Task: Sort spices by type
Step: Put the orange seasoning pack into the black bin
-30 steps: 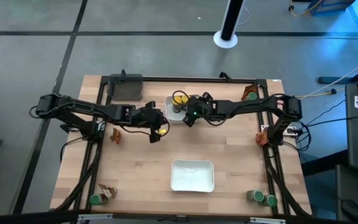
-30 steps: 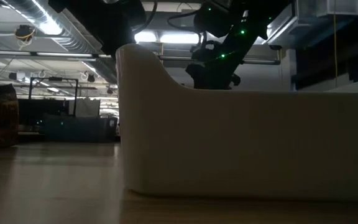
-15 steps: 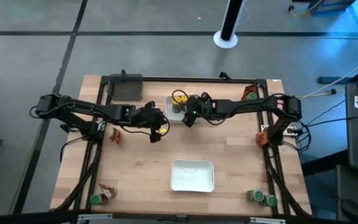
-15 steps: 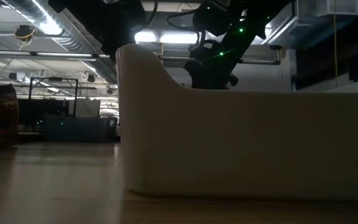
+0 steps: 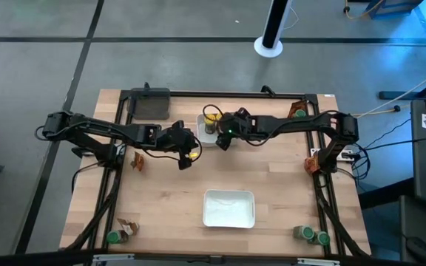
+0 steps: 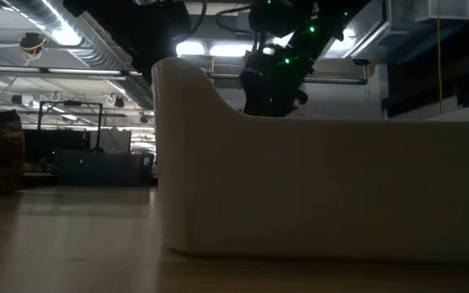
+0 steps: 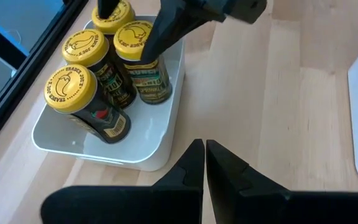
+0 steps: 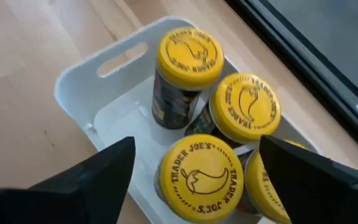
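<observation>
The right gripper (image 8: 191,168) hung released over four yellow-lidded jars (image 8: 189,53) in the white tray (image 8: 98,81) near the desk's far edge, while the left gripper (image 7: 204,163) waited clenched just beside it.

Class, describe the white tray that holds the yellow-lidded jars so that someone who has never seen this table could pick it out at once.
Look at the far edge of the wooden table, near its middle, where the two dark arms meet. There the open right gripper hangs over a small white tray. Unlike the other white tray, nearer the front and empty, it holds yellow-lidded jars standing upright.
</observation>
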